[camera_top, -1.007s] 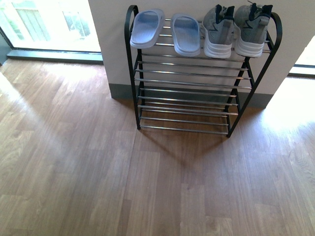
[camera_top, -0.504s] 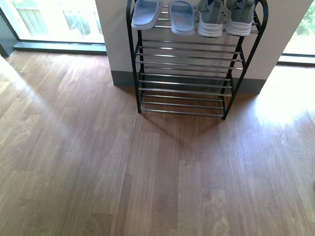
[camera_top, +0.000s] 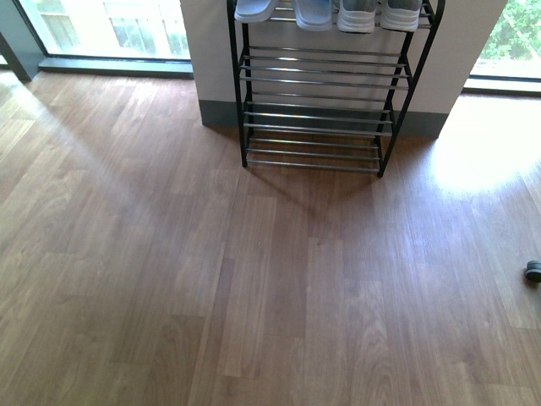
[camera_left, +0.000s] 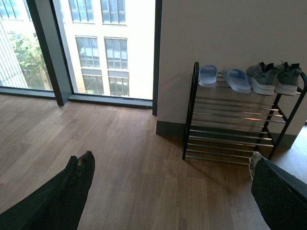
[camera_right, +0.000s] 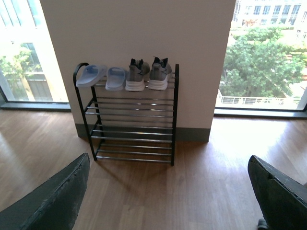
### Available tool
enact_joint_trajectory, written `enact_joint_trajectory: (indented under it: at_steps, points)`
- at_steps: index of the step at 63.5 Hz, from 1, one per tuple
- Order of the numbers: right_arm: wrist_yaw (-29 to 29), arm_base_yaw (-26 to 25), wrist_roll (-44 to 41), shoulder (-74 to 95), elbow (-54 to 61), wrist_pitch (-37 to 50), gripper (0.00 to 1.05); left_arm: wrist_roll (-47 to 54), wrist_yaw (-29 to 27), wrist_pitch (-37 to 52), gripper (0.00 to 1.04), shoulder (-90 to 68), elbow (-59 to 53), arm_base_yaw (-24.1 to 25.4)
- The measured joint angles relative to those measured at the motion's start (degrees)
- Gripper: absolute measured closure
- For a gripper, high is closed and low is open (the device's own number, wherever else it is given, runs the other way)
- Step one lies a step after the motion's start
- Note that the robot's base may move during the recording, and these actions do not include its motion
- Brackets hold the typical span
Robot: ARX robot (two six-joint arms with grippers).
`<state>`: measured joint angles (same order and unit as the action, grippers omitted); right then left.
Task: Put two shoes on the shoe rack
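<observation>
The shoe rack [camera_top: 314,110] stands against the white wall, a black frame with chrome bars, also seen as the rack [camera_left: 235,120] and the rack [camera_right: 132,117]. On its top tier sit two light blue slides [camera_right: 98,75] and two grey sneakers [camera_right: 148,74] side by side. In the front view only the toes of the slides [camera_top: 283,10] and of the sneakers [camera_top: 376,15] show at the top edge. My left gripper [camera_left: 170,165] and right gripper [camera_right: 168,167] are both open and empty, well back from the rack over the wooden floor.
Wooden floor [camera_top: 254,279] stretches in front of the rack. Tall windows flank the wall: a dark window post [camera_left: 48,52] on the left, a bright window [camera_right: 261,57] on the right. A small dark caster [camera_top: 533,271] sits at the right edge.
The front view has drawn back from the rack: it now sits higher and smaller in frame, its top tier cut off. The caster has come into view at the right.
</observation>
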<state>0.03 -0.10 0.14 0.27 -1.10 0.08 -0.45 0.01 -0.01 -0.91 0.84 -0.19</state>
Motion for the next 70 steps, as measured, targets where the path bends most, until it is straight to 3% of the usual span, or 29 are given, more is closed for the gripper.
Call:
enact_joint_trajectory:
  at_steps: [70]
  points:
    - [0.00,0.00,0.02,-0.04,0.00,0.00,0.09,0.02,-0.02,0.00,0.09,0.00,0.00,0.00]
